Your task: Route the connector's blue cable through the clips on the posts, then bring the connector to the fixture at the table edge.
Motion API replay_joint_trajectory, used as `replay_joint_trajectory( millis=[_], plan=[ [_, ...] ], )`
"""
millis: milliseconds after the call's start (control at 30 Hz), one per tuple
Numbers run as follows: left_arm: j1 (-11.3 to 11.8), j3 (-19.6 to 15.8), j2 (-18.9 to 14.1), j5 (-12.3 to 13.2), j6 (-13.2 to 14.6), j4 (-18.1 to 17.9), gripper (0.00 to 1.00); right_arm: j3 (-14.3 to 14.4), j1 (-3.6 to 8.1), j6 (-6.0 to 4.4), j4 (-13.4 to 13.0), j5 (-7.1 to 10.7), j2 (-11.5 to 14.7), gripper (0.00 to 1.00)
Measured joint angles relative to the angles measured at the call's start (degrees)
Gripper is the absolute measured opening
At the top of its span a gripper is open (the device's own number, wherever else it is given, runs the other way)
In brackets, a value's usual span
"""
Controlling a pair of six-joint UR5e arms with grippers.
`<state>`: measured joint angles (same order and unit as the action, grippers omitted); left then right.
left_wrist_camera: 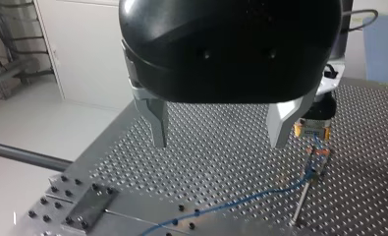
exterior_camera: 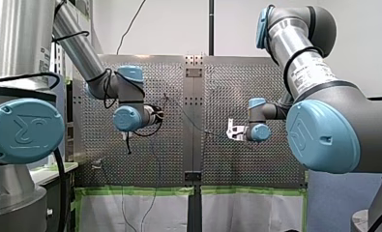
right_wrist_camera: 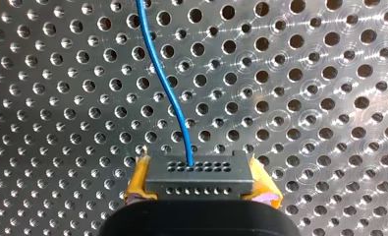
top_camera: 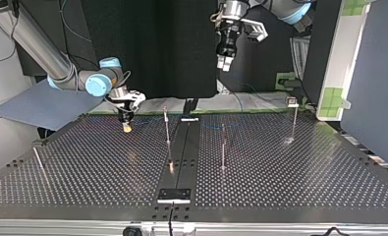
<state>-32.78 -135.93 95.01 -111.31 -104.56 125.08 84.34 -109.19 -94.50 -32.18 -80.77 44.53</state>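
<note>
Pinching the connector (right_wrist_camera: 199,173) with right pincer (right_wrist_camera: 200,191) close over the desk (right_wrist_camera: 329,98), blue cable (right_wrist_camera: 167,88) trailing ahead; holding left pincer (left_wrist_camera: 218,132) spread wide, high above the desk.

Robotics lab, def: perforated metal table (left_wrist_camera: 206,167) under left claw (left_wrist_camera: 218,145), thin post (left_wrist_camera: 301,199) just ahead, black backdrop (top_camera: 147,44) behind it.

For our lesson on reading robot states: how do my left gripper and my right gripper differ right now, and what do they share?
My left gripper is open and empty; my right gripper is shut on the connector. In the top view my left gripper hangs high above the table; my right gripper sits close to it. My left gripper has bare metal fingers; my right gripper has yellow pads. Both have two fingers.
</note>
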Motion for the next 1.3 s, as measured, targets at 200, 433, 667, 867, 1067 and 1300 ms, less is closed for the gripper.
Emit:
replay_joint_trajectory(
  millis=[200, 433, 667, 867, 1067, 1300],
  plan=[
    [0.71, 0.12, 1.91, 0.06, -0.35, -0.36, 1.00, 0.00, -0.03, 0.07, -0.10, 0.00, 0.00, 0.00],
    [0.89, 0.12, 2.19, -0.03, 0.34, -0.35, 1.00, -0.06, 0.06, 0.21, 0.18, -0.23, 0.05, 0.00],
    [0.95, 0.08, 2.20, -0.09, 1.72, -0.27, 1.00, -0.09, 0.33, 0.83, 0.52, -2.43, 0.41, 0.00],
    [1.02, -0.01, 2.22, -0.81, 2.49, -0.25, 1.00, -0.06, 0.54, 1.22, 3.06, -5.49, 2.97, 0.00],
    [1.26, -1.27, 2.23, -2.54, 3.36, -1.05, 1.00, 1.27, 0.71, 1.41, 4.54, -7.49, 5.74, 0.00],
    [1.75, -2.00, 2.23, -2.84, 3.72, -1.40, 1.00, 4.39, 1.28, 1.46, 3.74, -10.51, 9.19, 0.00]
  ],
)
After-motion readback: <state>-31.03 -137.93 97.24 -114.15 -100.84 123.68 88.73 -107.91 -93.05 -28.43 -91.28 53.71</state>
